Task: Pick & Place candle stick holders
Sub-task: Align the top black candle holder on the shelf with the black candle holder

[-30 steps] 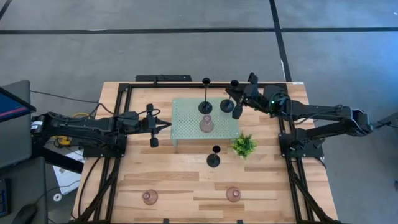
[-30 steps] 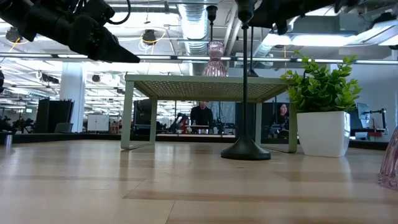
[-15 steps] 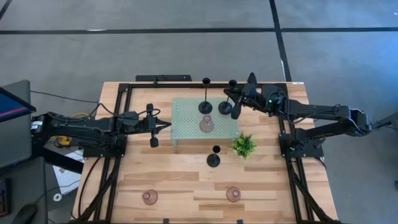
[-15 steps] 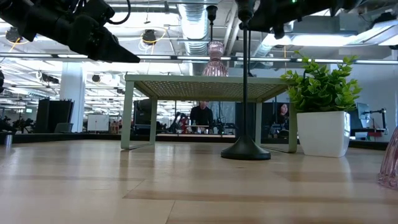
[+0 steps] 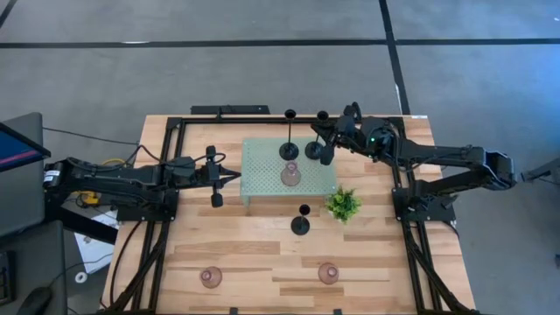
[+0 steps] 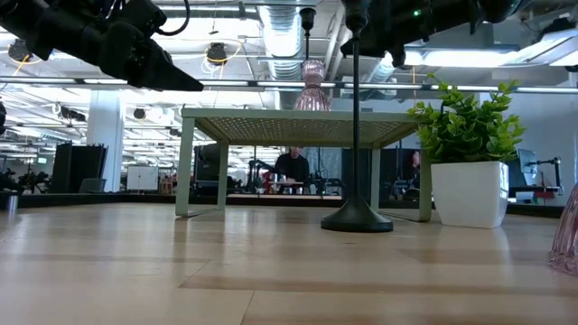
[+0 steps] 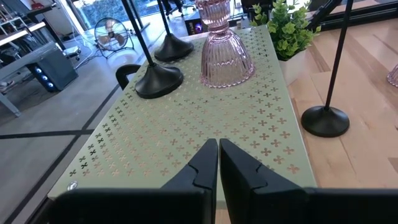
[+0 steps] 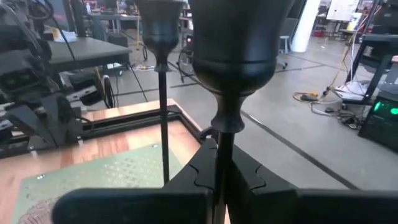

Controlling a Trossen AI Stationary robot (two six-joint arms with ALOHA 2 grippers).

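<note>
Tall black candle stick holder [image 8: 222, 106], rigid and top-heavy, is gripped at its thin stem by right gripper [image 8: 217, 165] jaws; left gripper [image 7: 217, 163] jaws are closed empty.

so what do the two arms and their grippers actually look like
Both arms are dark, jointed and slim. The left gripper has two black, angular fingers tapering to flat tips. The right gripper has the same black fingers, and a small green light glows on the right arm near its wrist.

Tray [image 5: 262, 175] left half free; plant [image 5: 343, 204] crowds right corner.
</note>
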